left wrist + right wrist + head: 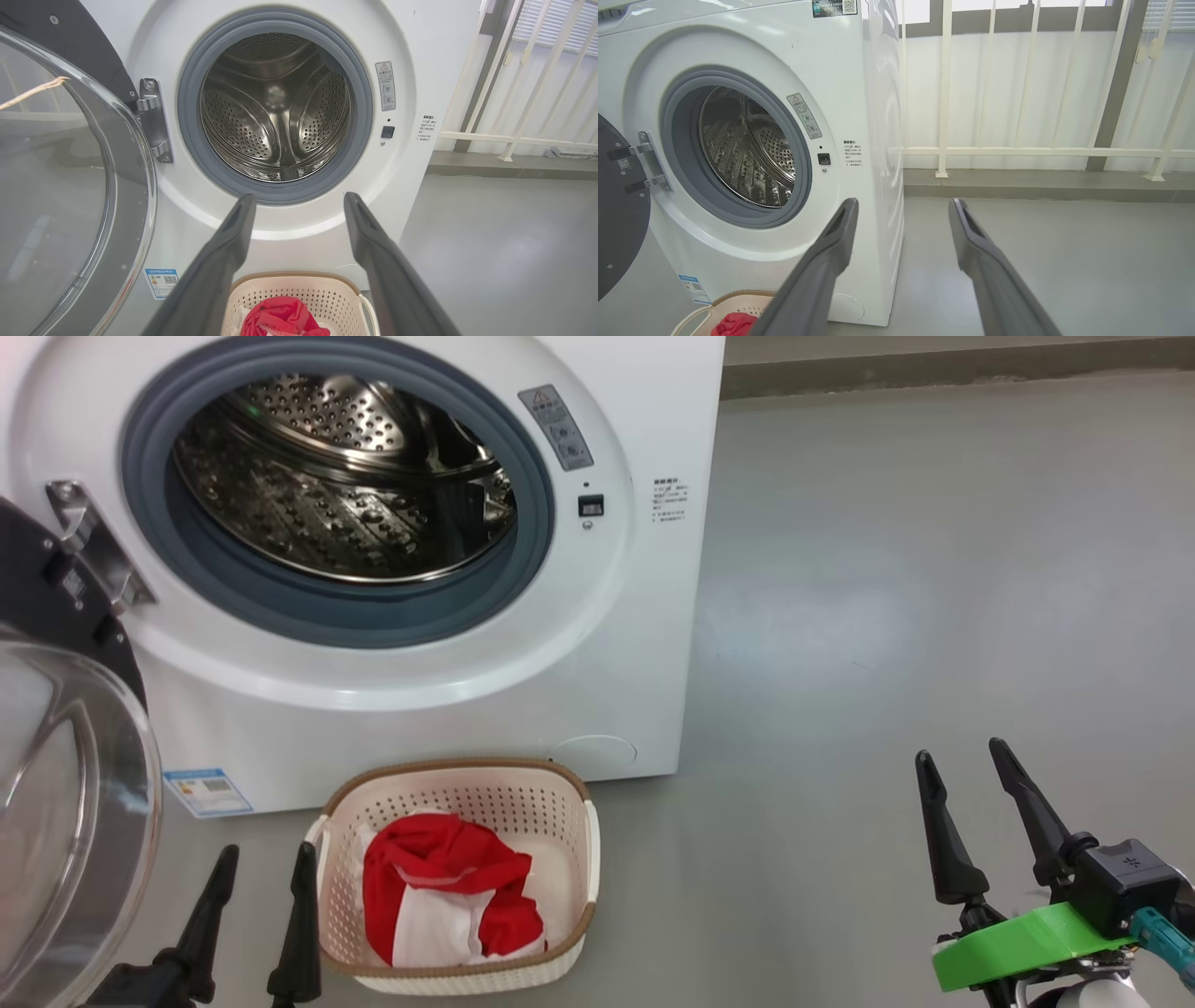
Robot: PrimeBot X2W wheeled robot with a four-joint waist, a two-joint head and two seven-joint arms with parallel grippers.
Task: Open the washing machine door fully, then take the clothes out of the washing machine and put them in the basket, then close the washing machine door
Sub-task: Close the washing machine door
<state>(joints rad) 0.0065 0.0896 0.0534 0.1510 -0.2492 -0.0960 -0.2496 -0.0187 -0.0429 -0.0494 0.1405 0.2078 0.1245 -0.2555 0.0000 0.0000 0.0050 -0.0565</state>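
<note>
Spread wide, empty, touching nothing: left gripper (266,851) just beside the basket (457,767), right gripper (961,749) well apart above smooth grey floor (887,616). Red-and-white clothes (439,887) crumpled inside that perforated cream basket with brown woven-look rim, before the white washing machine (607,644). Open at left, the washing machine door (65,784) with bulging clear glass; perforated steel drum (345,485) exposed within a grey rubber ring (317,616).

I am seeing a shiny perforated steel drum (243,135), matt grey rubber ring (189,116), cream perforated plastic basket (467,798), soft red cloth (439,868).
</note>
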